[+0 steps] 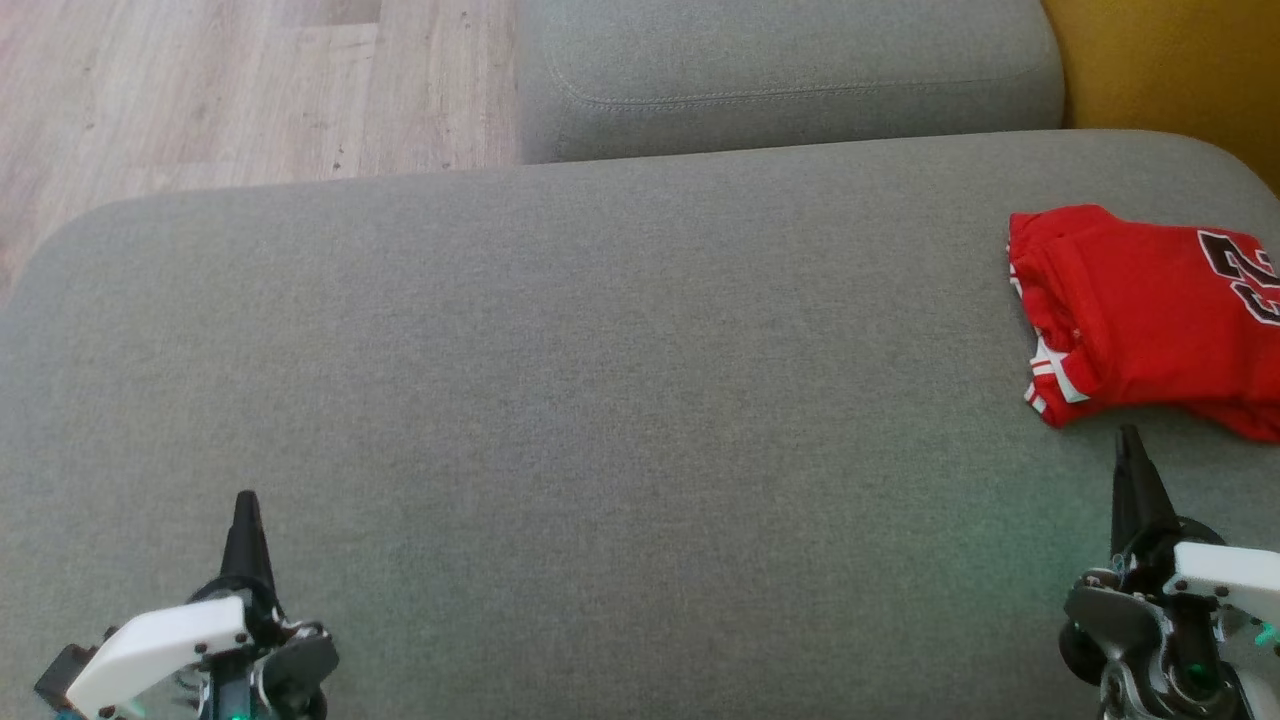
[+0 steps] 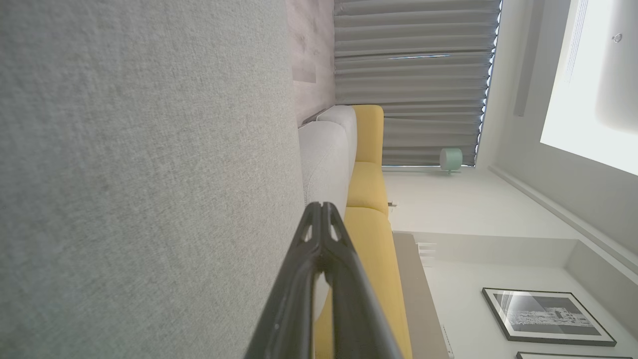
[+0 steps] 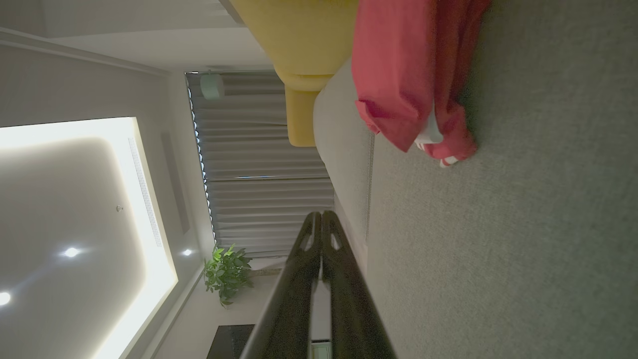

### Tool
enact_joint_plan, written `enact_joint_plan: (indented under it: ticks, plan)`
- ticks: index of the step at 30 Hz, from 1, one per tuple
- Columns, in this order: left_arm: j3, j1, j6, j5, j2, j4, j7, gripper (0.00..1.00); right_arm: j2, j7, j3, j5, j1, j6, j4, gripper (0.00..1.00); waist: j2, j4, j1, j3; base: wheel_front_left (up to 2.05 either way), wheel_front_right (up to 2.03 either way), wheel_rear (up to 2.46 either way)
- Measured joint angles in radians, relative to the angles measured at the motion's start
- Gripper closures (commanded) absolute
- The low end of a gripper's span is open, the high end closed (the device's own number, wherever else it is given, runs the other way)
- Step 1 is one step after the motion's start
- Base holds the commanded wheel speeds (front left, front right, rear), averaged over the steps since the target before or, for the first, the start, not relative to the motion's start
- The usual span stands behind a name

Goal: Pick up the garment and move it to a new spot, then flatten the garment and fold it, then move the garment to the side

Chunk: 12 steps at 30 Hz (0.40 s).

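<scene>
Garment (image 1: 1150, 315): folded red jersey on the grey cushion (image 1: 600, 400), just ahead of the right gripper (image 1: 1130, 440); long axis crosswise.
Right gripper: closed, empty, nearer.
Left gripper (image 1: 245, 505): closed, empty, well apart.

head view evenly bright and sharp; right wrist view dim, ceiling light panel (image 3: 75, 209) glaring
</scene>
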Motion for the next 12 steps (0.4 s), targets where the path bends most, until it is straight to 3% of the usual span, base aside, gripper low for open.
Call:
enact_joint_plan:
  ticks: [12]
  plan:
    - [0.001,0.0,0.0,0.0,0.0,0.0,0.0,1.0,0.0,0.0,-0.001,0.0,0.0,0.0,0.0,1.0,0.0,0.0,0.0,0.0,0.0,0.0,0.0]
